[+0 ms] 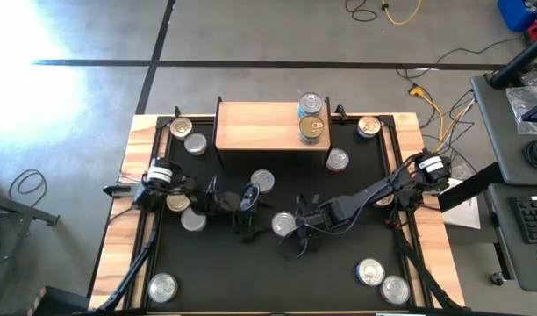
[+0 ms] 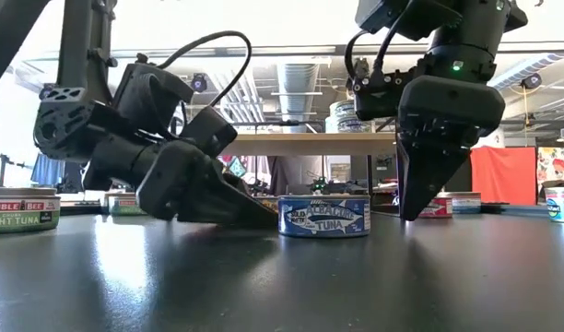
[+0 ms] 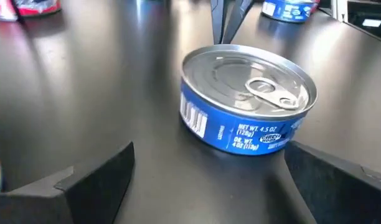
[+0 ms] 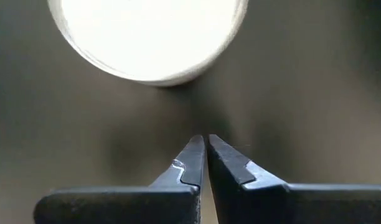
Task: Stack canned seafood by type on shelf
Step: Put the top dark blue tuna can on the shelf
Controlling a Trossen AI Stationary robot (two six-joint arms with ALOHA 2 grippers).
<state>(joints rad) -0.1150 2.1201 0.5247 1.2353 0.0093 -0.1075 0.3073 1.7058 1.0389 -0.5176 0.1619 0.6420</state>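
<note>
Work surface: black matte table top (image 1: pixel 277 263), framed left and right by light-wood edge planks (image 1: pixel 119 228). It stands on a grey concrete floor (image 1: pixel 93 53) marked with dark tape lines; strong glare at upper left of the high view.

Left side: tins (image 1: pixel 182 129) at the far-left corner, two more by the left arm's base, one (image 1: pixel 162 286) near the front-left corner. In the low view a green-labelled tuna tin (image 2: pixel 22 210) sits at the far left.

Left gripper (image 1: pixel 248 211): low over the table centre, fingers spread wide, tilted down toward a blue-labelled tin (image 3: pixel 248 106) with silver pull-tab lid. The tin stands upright just ahead of the fingers, not between them, untouched. Another silver-lidded tin (image 1: pixel 262 181) sits just beyond the gripper.

Centre back: shelf (image 1: pixel 260 125), light-wood top on black legs. Stacked tins (image 1: pixel 311 107) sit on its right end, with a gold-lidded tin (image 1: pixel 311 129) on the shelf just in front of them.

Right gripper (image 2: pixel 413 210): pointing straight down just right of the blue tin, fingers pressed together, holding nothing; tips near the table top. Its wrist view shows the closed tips (image 4: pixel 203 146) just short of a bright round lid (image 4: pixel 147 37).

Right side: tins near the shelf's right end, two more (image 1: pixel 370 271) at front right.

Room: yellow and black cables (image 1: pixel 426 96) on the floor, a desk with keyboard (image 1: pixel 532 219) at right. The low view shows ceiling ducts (image 2: pixel 296 83) and a red panel (image 2: pixel 501 175) behind.
</note>
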